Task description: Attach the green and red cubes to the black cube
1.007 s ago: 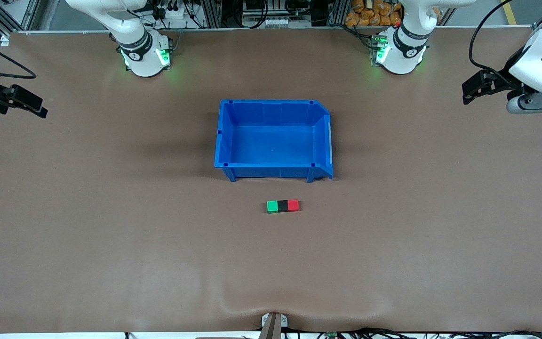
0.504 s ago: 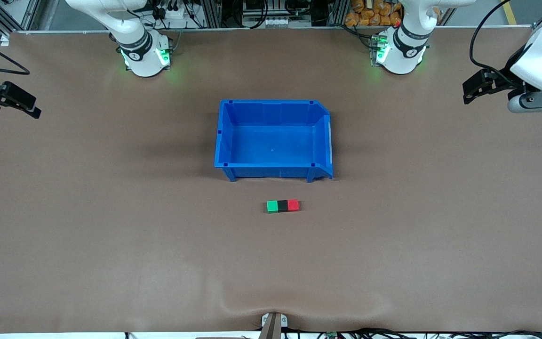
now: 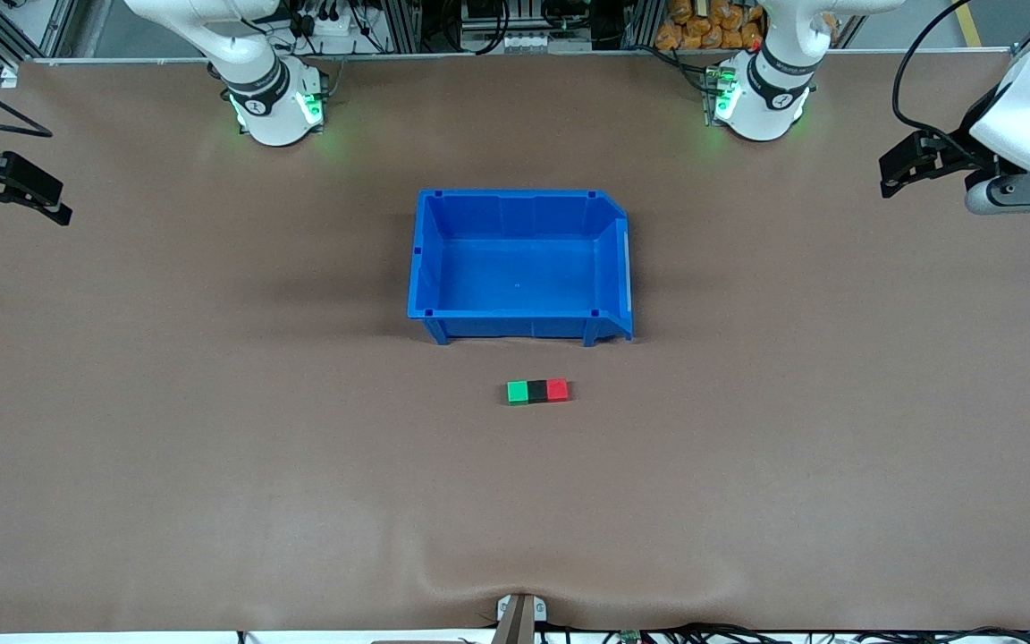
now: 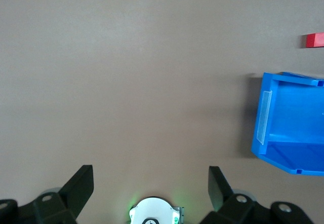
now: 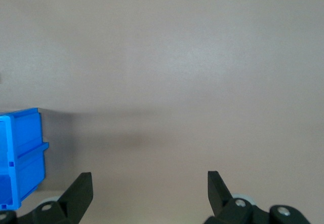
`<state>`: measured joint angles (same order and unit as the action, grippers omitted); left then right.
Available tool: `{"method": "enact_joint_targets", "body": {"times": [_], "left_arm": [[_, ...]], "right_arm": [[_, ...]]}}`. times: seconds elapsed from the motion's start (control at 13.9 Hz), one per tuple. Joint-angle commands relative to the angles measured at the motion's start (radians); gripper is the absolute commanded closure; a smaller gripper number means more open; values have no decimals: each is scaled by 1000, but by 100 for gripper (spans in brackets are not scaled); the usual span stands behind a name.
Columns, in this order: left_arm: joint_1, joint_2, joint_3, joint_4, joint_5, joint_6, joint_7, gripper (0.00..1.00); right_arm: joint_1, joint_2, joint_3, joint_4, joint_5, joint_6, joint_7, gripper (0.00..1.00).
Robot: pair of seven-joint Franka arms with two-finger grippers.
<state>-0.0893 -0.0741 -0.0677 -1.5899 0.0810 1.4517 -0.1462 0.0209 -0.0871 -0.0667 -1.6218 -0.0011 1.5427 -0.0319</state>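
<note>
- Already joined: bright green cube (image 3: 518,393), matte black cube (image 3: 537,391), bright red cube (image 3: 557,389) touching in one row on brown worktop (image 3: 211,447).
- Left pincer (image 3: 904,167), right pincer (image 3: 19,190) released, empty, parked over worktop ends, likely because the task looks done.

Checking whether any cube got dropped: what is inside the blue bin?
Nothing: the blue bin shows only its bare blue floor. No part of its inside is covered.

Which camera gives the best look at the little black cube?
The front view: the black cube sits in the open between the green cube and red cube, touching both. The left wrist view catches only the red cube at its edge; the right wrist view shows no cubes.
</note>
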Motion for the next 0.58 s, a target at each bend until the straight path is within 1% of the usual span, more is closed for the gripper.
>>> {"method": "enact_joint_targets", "body": {"times": [0.0,0.5], "left_arm": [[-1,8,-1,24,6,-10,-3,0],[0,10,-1,24,6,-10,-3,0]], "right_arm": [[-9,12,4,22,-19,-3,-16,0],[-12,24,-1,33,-19,-6,-16,0]]}}
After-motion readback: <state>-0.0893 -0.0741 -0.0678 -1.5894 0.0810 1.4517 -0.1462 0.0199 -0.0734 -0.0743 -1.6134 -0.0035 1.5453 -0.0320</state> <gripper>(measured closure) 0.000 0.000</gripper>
